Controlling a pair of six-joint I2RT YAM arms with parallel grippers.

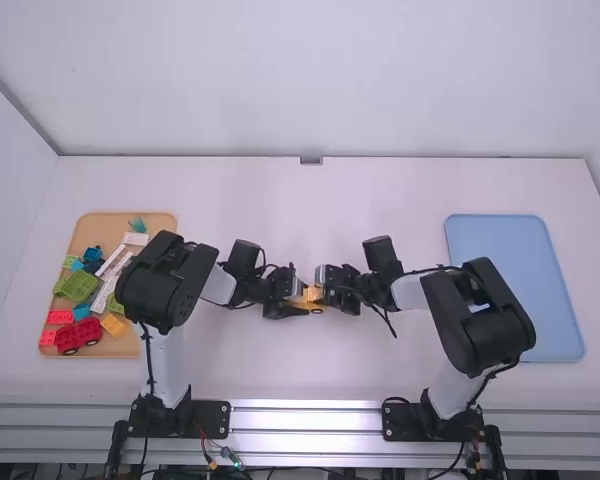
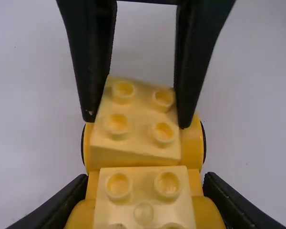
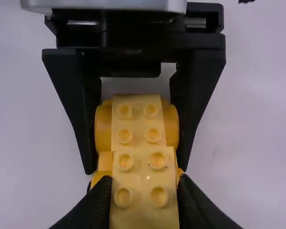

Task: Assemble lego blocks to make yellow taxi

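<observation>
Both arms meet at the table's middle, left gripper facing right gripper across a small yellow car. In the left wrist view my left gripper is shut on the near end of the yellow car base, a studded yellow brick on top of it. A second yellow brick sits slightly tilted over the far end, between the right fingers. From the right wrist view, right gripper is shut on this second brick; whether it is seated cannot be told.
A tan tray at the left holds a red car, green, blue, red and yellow blocks and white pieces. At the right lies a blue tray. The left forearm stands beside the tan tray, the right forearm beside the blue one.
</observation>
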